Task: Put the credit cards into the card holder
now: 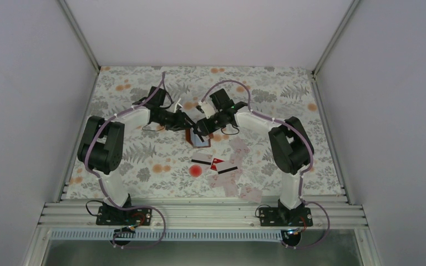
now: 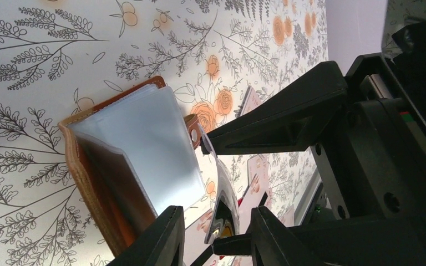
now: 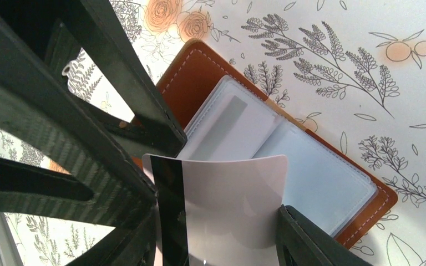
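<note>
The card holder (image 1: 198, 138) lies open on the flowered cloth, brown leather with clear sleeves (image 3: 305, 172), and also shows in the left wrist view (image 2: 127, 149). My right gripper (image 3: 217, 217) is shut on a pale credit card with a black stripe (image 3: 227, 205), bowed between the fingers just above the sleeves. That card shows edge-on (image 2: 227, 199) between the spread fingers of my left gripper (image 2: 215, 213), which is open. Its left finger (image 2: 155, 235) sits at the holder's near corner. From above, the left gripper (image 1: 187, 123) and right gripper (image 1: 201, 128) meet over the holder.
Loose cards lie nearer the arm bases: two black-striped ones (image 1: 201, 161), a red one (image 1: 217, 163) and several pale ones (image 1: 238, 148) (image 1: 250, 194). A round red spot (image 1: 196, 171) marks the cloth. A metal rail (image 1: 199, 213) runs along the near edge.
</note>
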You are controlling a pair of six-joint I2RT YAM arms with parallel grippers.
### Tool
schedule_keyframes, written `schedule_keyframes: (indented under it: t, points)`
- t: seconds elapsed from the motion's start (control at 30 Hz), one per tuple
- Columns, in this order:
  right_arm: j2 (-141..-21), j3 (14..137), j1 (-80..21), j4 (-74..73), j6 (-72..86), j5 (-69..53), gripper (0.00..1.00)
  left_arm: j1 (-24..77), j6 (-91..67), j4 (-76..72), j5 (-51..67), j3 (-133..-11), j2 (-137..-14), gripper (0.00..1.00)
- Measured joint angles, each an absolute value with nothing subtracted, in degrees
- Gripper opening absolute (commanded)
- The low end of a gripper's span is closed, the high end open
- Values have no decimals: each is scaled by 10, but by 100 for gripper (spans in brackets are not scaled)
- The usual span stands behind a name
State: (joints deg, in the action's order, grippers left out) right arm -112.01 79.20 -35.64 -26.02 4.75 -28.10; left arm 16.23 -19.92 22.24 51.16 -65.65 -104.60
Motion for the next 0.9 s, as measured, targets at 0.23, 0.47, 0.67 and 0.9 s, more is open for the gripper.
schedule_keyframes:
  t: [0.23, 0.47, 0.67, 0.9]
  points:
    - [-1120, 792, -356, -245, 58, -288, 52, 162, -200, 228, 510, -656, -1046, 14]
    - [-1120, 792, -356, -233, 65, -291, 62, 157, -202, 229, 514, -656, -1046, 2]
    - [-1117, 785, -357, -220, 73, -291, 72, 146, -202, 233, 510, -656, -1046, 2]
    - [-1070, 726, -354, -211, 81, -270, 68, 132, -198, 245, 503, -656, -1046, 2]
